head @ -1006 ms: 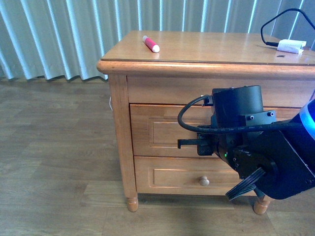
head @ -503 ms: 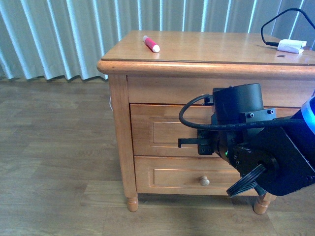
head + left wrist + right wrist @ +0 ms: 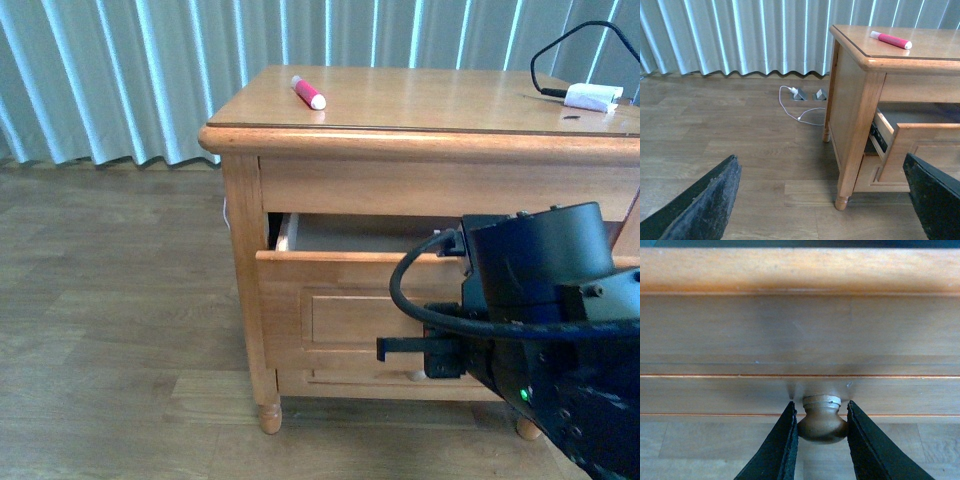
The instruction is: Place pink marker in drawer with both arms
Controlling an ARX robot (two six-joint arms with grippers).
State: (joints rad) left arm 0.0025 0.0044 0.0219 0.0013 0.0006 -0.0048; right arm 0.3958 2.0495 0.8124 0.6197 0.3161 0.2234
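Grip comes first: the right gripper (image 3: 821, 410) is closed on the small round knob (image 3: 822, 424), its two black jaws pressed against either side of it in the right wrist view. The bulky right arm (image 3: 545, 300) fills the lower right of the front view and hides the knob there. What has just changed is the drawer (image 3: 345, 315). Half a second ago its front sat flush in the nightstand (image 3: 245, 250); now it stands pulled out toward the robot, with a dark gap and the pale inside of one side wall showing above its top edge. That looks like the opening step still under way, and the gap seems wide enough to drop something in, though how much of the drawer's floor is exposed cannot be told from here. The left gripper (image 3: 820, 159) hangs off to the left side of the nightstand above the wood floor (image 3: 740, 145), its jaws spread wide and holding nothing. Farther back, the pink marker (image 3: 307, 91) lies untouched on the nightstand's top near the left rear corner, white end toward the robot, well apart from both grippers. Once the drawer is out far enough, the next move likely falls to the left arm: reach up and take the marker while the right holds the drawer out. At the far right of the top rests a white adapter (image 3: 590, 96) with its black cable (image 3: 560, 45), and a pale pleated curtain (image 3: 120, 70) hangs behind.
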